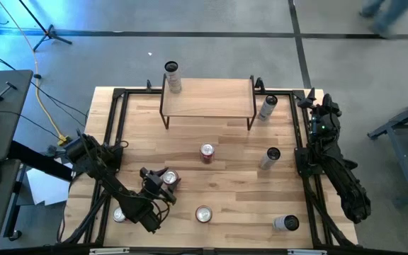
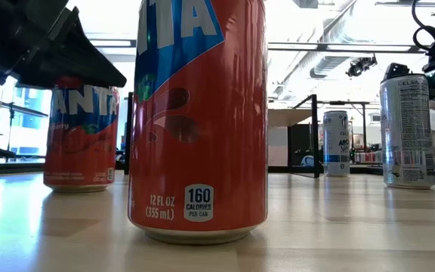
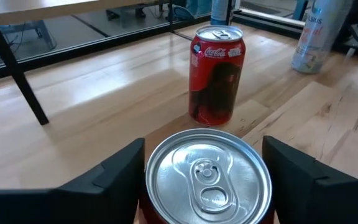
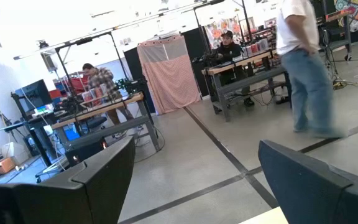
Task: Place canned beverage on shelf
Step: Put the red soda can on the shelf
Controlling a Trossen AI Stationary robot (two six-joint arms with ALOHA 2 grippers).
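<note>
My left gripper point(image 1: 163, 181) is near the table's front left, its two fingers on either side of an upright red Fanta can point(image 3: 209, 180), just below the can's rim. The can stands on its base on the table point(image 2: 78, 143). The jaws are open about a can's width. The shelf point(image 1: 207, 99), a light board on thin black legs, stands at the table's far middle with a tall can point(image 1: 172, 74) standing on it, at its far left corner. My right gripper point(image 4: 194, 180) is open and empty, parked by the far right rail point(image 1: 314, 103). My left gripper has one finger point(image 3: 114, 180) on each side of the can's upper wall, coming level from the near left. The gaps to the can are too small to tell whether the fingers touch it. The can stands upright on the table.
A Coca-Cola can point(image 1: 207, 152) stands between the held can and the shelf. A second Fanta can point(image 1: 203, 214) stands near the front edge, another can point(image 1: 120, 214) at the front left, and several silver cans point(image 1: 271, 157) on the right. Black rails edge the table.
</note>
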